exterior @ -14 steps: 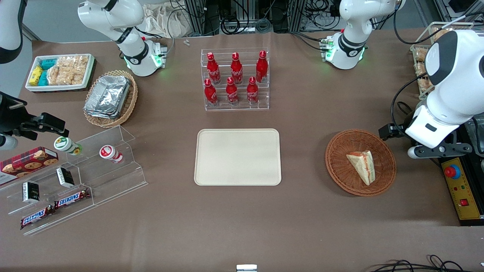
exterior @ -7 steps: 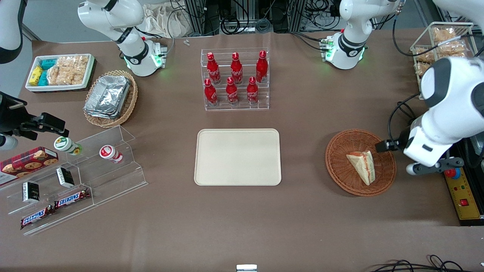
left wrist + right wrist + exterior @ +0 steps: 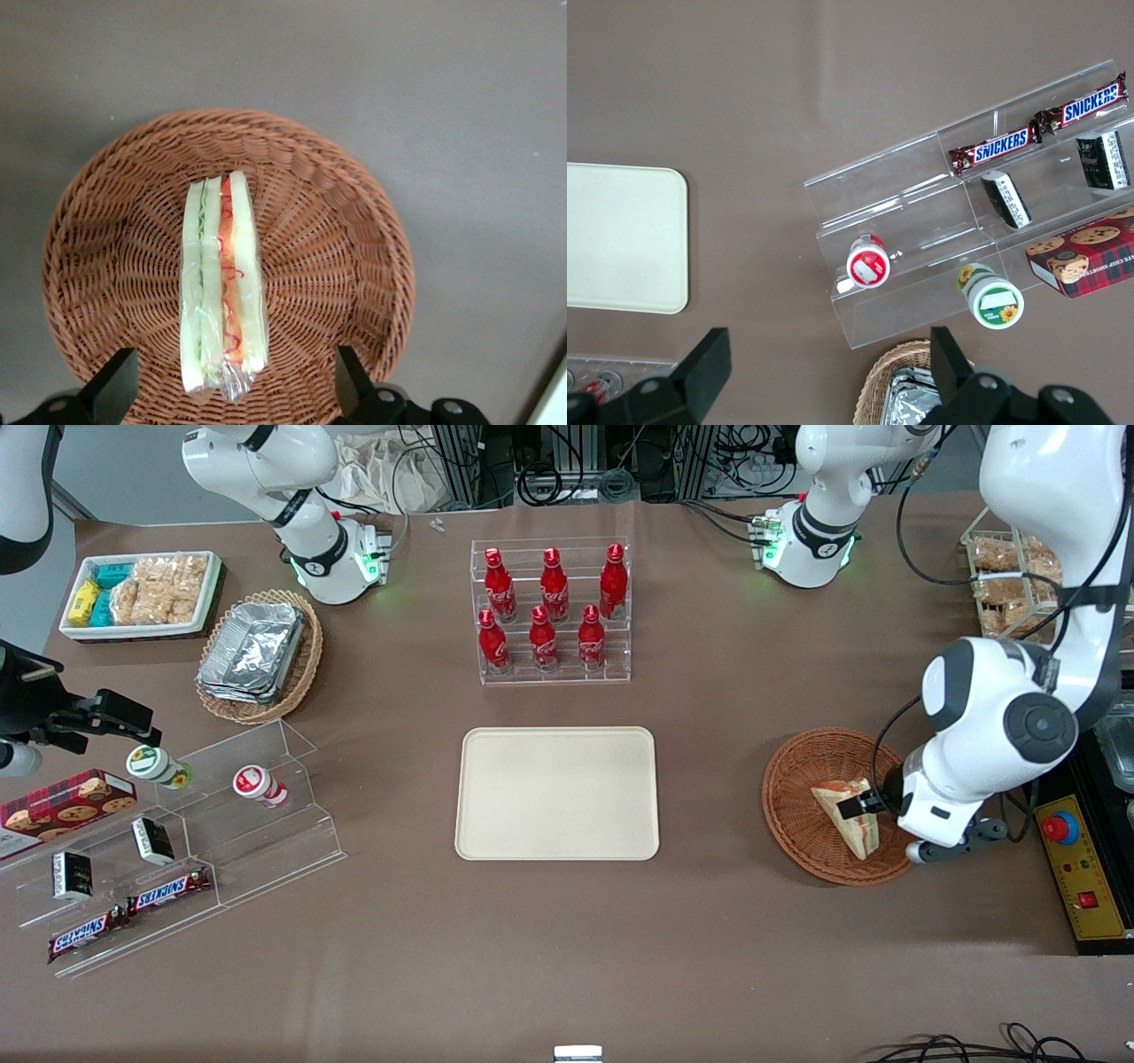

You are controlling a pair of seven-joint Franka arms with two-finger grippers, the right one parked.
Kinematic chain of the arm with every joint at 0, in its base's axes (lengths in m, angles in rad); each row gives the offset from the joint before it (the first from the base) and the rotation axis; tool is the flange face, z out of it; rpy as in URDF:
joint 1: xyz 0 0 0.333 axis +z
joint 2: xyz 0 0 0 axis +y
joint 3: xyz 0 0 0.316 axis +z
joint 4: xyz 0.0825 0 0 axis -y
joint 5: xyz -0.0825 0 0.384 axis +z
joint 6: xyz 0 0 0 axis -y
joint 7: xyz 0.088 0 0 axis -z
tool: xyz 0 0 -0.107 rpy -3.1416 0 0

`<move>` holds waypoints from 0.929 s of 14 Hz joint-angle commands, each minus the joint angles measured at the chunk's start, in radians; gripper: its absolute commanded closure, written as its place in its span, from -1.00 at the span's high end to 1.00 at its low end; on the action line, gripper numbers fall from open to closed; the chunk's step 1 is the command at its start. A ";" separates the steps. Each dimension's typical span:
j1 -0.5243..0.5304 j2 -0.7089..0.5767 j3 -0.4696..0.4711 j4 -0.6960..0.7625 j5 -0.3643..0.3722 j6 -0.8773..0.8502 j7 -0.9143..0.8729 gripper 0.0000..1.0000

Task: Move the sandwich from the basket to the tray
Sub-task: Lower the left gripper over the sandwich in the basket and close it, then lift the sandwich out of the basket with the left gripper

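Front view: the sandwich [image 3: 846,815] is lying in the basket [image 3: 797,797], which is sitting on the table [image 3: 567,939] toward the working arm's end. The tray [image 3: 557,793] is lying well apart from the basket, near the middle of the table, with nothing on it. The gripper [image 3: 873,808] is hanging above the basket, over the side of the sandwich toward the working arm's end; one dark finger [image 3: 852,808] is showing across the wedge. Farther from the camera than the tray, a clear rack of red bottles [image 3: 551,613] is standing upright. Toward the parked arm's end, a paler basket [image 3: 301,664] of foil trays [image 3: 251,651] is sitting near a stepped clear stand [image 3: 266,841].

Left wrist view: the gripper [image 3: 232,390] is hovering over the basket [image 3: 337,230] with its fingers [image 3: 115,390] spread wide, one on each side of the sandwich's [image 3: 221,283] end and neither touching it. The sandwich is standing on edge (green and red filling layers facing the camera) in its clear wrap, resting on the wicker floor near the basket's middle.

Right wrist view: a corner of the tray [image 3: 620,239] is showing beside the stand [image 3: 921,230], where Snickers bars [image 3: 992,148] and two small cups [image 3: 868,263] are lying.
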State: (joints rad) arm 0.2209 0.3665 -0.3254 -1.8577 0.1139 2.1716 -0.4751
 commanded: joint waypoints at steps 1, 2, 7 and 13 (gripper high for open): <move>0.005 0.017 0.014 -0.015 0.029 0.020 -0.023 1.00; 0.005 0.029 0.016 -0.017 0.030 0.022 -0.025 1.00; 0.008 0.055 0.019 -0.054 0.036 0.077 -0.042 1.00; 0.008 0.127 0.019 -0.061 0.036 0.168 -0.174 1.00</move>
State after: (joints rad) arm 0.2253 0.4776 -0.3027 -1.9074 0.1286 2.2921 -0.5899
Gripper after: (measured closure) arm 0.000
